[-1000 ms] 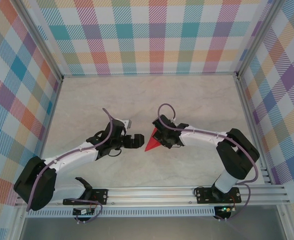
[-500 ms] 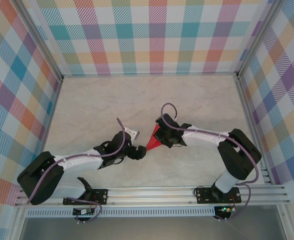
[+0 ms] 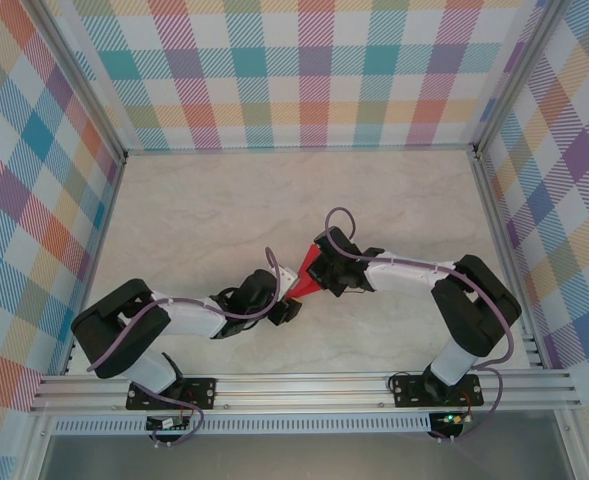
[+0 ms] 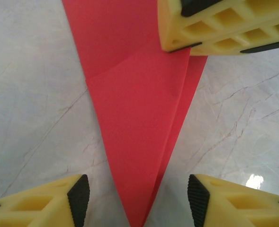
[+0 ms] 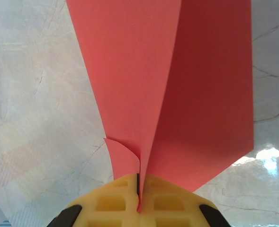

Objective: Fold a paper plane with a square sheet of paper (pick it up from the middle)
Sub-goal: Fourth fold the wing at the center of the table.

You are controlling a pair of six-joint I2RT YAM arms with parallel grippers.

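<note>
The square sheet of paper is folded into a narrow red dart, the paper plane (image 3: 307, 283), which lies at mid-table with its nose pointing to the lower left. My right gripper (image 3: 326, 280) is shut on the tail fold (image 5: 177, 85), the paper pinched between the yellow fingers (image 5: 139, 189). My left gripper (image 3: 292, 305) is open at the nose. Its black pads stand on either side of the pointed tip (image 4: 134, 118) with marble showing in both gaps (image 4: 137, 194). In the left wrist view a right finger (image 4: 215, 23) presses on the plane's far end.
The table (image 3: 214, 210) is pale marble, with checked walls on three sides. An aluminium rail (image 3: 304, 388) carrying both arm bases runs along the near edge. The two arms meet close together at mid-table.
My left arm has swung right and lower until its jaws straddle the plane's nose, and they have narrowed. The right gripper has kept its grip and shifted the plane only slightly.
</note>
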